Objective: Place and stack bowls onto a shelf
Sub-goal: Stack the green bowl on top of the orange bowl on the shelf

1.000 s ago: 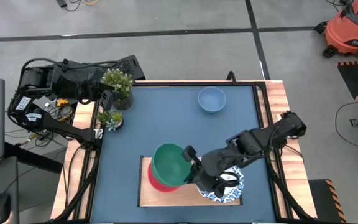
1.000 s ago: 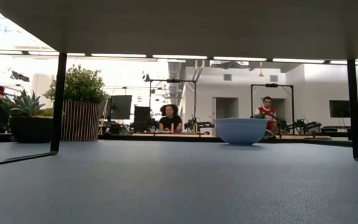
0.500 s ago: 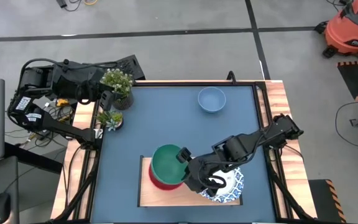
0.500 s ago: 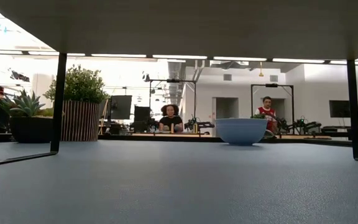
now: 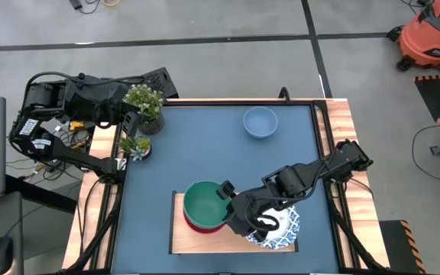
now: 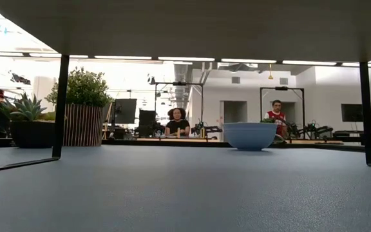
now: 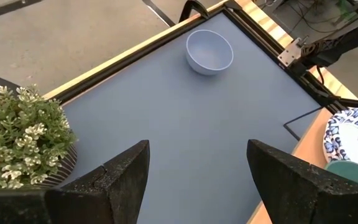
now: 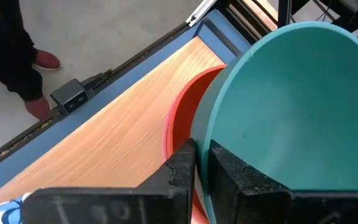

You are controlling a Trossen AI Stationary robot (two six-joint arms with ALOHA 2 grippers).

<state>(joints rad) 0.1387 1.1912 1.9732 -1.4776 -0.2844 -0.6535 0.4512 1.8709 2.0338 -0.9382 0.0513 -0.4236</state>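
Note:
A plain green bowl (image 5: 204,205) sits over a pink-red bowl (image 5: 192,224) at the left end of the light-wood shelf (image 5: 235,243). White bowls with blue patterned rims (image 5: 281,228) are stacked at the shelf's right end. My right gripper (image 5: 226,195) is shut on the green bowl's rim. The red bowl (image 8: 184,118) shows under the green one in the right wrist view. My left gripper (image 7: 194,168) is open and empty, held back at the table's far left corner beside the plants. My right gripper holds the green bowl by its rim (image 8: 202,163) on the bowl's right side, one finger inside the bowl and one outside. The fingers slant down from the table's right. The bowl is nearly level in the red bowl's mouth; whether it rests there I cannot tell.
A pale blue bowl (image 5: 260,122) stands alone near the table's far edge, also in the low view (image 6: 250,136). Two potted plants (image 5: 142,101) (image 5: 134,146) stand at the far left. The dark blue surface between them and the shelf is bare. People sit in the room behind.
My right gripper has gone down and a little toward the table's left and near edge with the green bowl. The bowl, tilted a second ago, has levelled out and come down over the red bowl.

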